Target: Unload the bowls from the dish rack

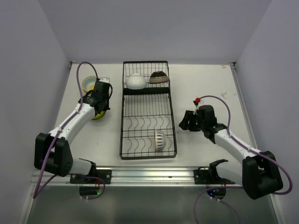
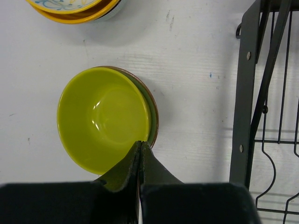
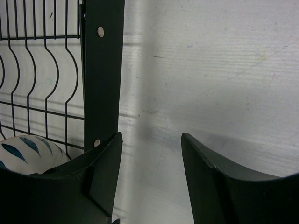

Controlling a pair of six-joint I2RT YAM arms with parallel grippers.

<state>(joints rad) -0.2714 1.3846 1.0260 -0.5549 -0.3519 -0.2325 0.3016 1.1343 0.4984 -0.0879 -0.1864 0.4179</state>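
Note:
The black wire dish rack [image 1: 148, 109] lies in the middle of the table. Its far section holds a white bowl [image 1: 135, 81] and a dark brown patterned bowl [image 1: 159, 77]. A white striped bowl [image 1: 160, 140] stands on edge in the near section. My left gripper [image 2: 140, 143] is shut with nothing seen between its fingers. It hovers over the right rim of a yellow-green bowl [image 2: 103, 121], which is nested in green and brown-rimmed bowls on the table left of the rack. My right gripper [image 3: 152, 140] is open and empty, just right of the rack's edge [image 3: 103, 70], near the striped bowl [image 3: 28, 151].
A second stack of bowls, yellow-patterned over orange [image 2: 74, 7], sits on the table beyond the yellow-green one [image 1: 88, 84]. The left gripper [image 1: 100, 109] is beside the rack's left side [image 2: 245, 93]. White walls close in the table on three sides.

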